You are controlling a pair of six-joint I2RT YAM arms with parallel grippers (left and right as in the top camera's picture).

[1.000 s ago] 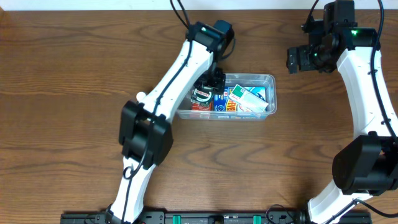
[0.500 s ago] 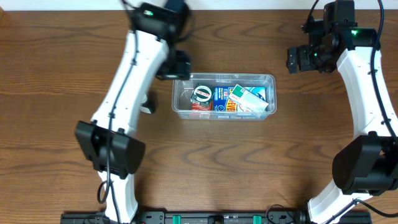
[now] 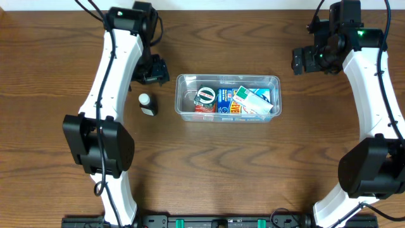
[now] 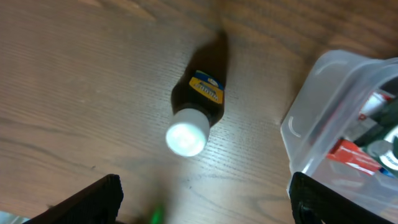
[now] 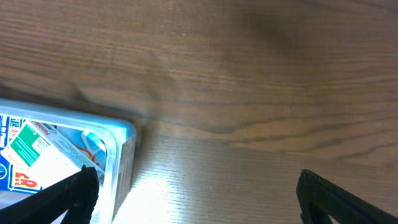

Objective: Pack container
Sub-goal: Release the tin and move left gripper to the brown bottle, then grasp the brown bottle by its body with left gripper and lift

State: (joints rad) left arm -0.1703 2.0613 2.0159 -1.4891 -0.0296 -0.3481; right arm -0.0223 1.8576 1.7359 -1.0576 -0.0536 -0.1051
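Note:
The container [image 3: 180, 95] is a clear shallow tub at the table's middle, holding a round green-and-white item [image 3: 204, 96], a blue and red packet [image 3: 224, 101] and a white-green box [image 3: 253, 101]. A small dark bottle [image 3: 147, 104] with a white cap stands on the table just left of it. My left gripper [image 3: 154, 69] hangs open and empty behind the bottle, off the tub's far left corner. In the left wrist view the bottle [image 4: 198, 117] lies ahead of the left gripper [image 4: 205, 205], with the container [image 4: 317, 93] at right. My right gripper [image 3: 304, 61] is open and empty.
In the right wrist view the right gripper [image 5: 199, 199] hovers over bare wood, with the container's corner [image 5: 124, 158] beside its left finger. Brown wooden tabletop [image 3: 253, 164] surrounds the tub on all sides.
My left arm has swung out of the container, left and up, uncovering the bottle beside the tub. The right arm has not moved.

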